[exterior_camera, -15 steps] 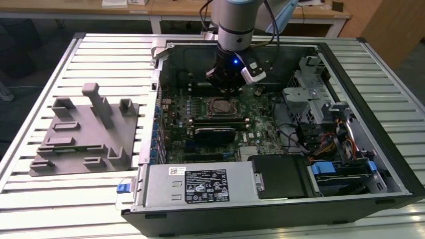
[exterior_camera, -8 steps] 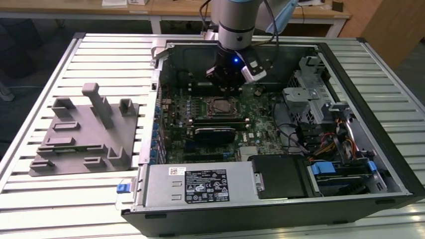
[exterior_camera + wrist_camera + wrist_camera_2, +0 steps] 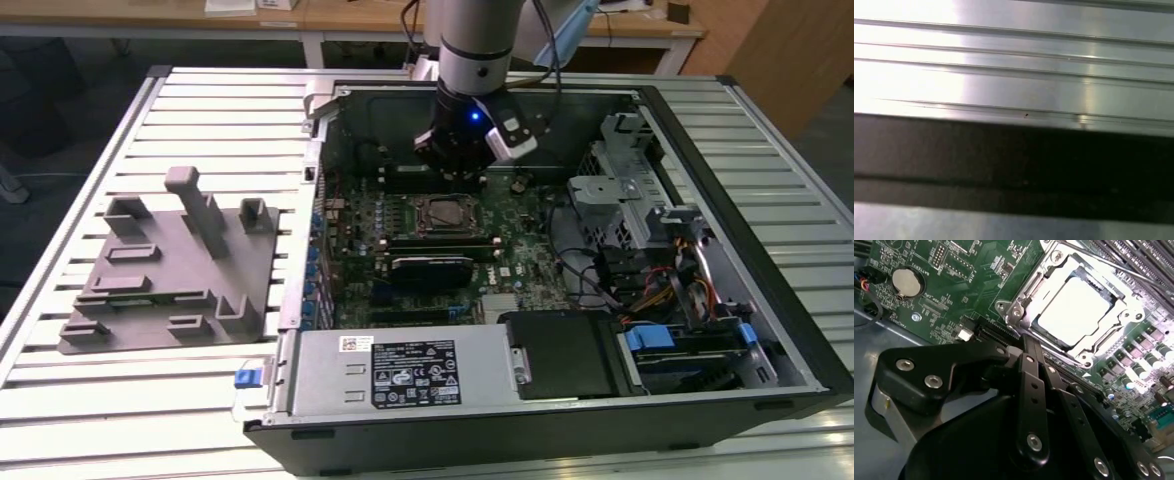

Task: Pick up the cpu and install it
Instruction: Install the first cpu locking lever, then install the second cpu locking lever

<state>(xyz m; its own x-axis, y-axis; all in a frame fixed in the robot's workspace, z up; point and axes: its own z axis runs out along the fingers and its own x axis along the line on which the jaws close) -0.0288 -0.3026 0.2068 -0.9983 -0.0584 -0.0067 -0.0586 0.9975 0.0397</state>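
The gripper is seen inside the open computer case, hanging just above the far edge of the socket on the green motherboard. The cpu is seated flat in the socket's metal frame in the second wrist view, bright silvery top up, apart from the gripper's black linkage. The pincer is clenched, with nothing in it. A grey fixture is set on the slatted table at the exterior view's left, beside the case. Slatted metal and a dark band are shown in the first wrist view.
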